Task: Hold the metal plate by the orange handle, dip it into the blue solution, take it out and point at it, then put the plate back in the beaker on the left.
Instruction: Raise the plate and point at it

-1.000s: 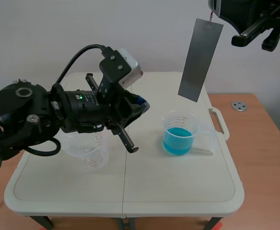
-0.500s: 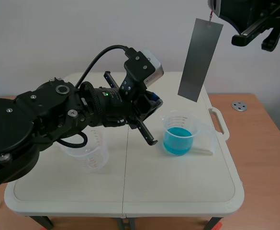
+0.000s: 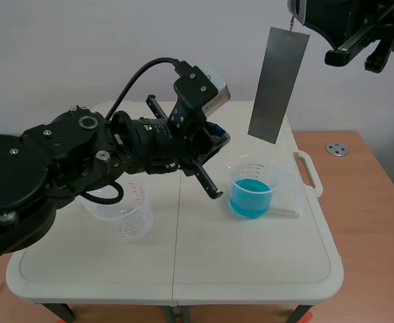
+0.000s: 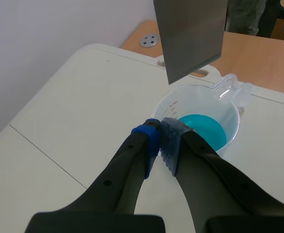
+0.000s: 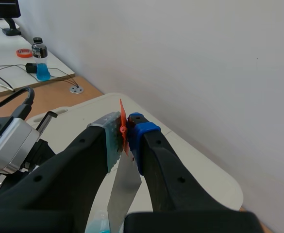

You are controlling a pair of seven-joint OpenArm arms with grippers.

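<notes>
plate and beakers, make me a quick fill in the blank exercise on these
The right pincer holds the plate by its ____ handle.
The beaker nearer the plate holds ____ liquid.
The left pincer is ____ on nothing.
Missing words: orange; blue; shut.

so it's a dull grey metal plate [image 3: 277, 84] with an orange handle [image 5: 123, 127], bright blue solution [image 3: 250, 197] in a clear beaker [image 3: 234, 178], cream table [image 3: 250, 256]
</notes>
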